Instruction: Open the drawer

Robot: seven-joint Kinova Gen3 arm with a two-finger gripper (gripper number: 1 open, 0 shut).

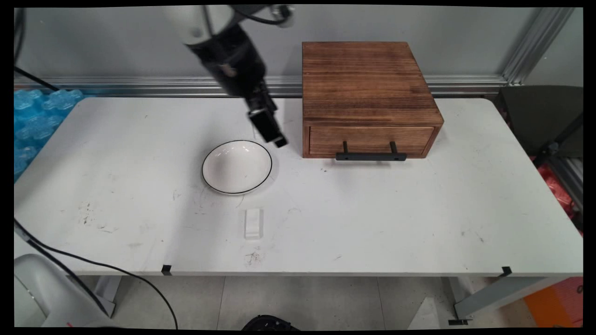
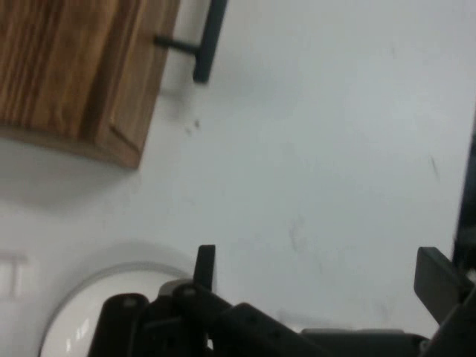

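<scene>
The gripper point(image 1: 274, 139) hangs with its fingers spread wide and holding nothing, well above the desk point(image 1: 419, 218) between the white bowl point(image 1: 237, 166) and the wooden drawer box point(image 1: 368, 100) at the back edge. A sideways drift while lowering could clip the bowl's rim or knock the box's black handle point(image 1: 370, 156). A small clear block point(image 1: 253, 223) lies nearer the front edge.

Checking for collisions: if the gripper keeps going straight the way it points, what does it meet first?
Likely bare table, between bowl and wooden drawer box; the gripper has open jaws and depth is uncertain.
</scene>
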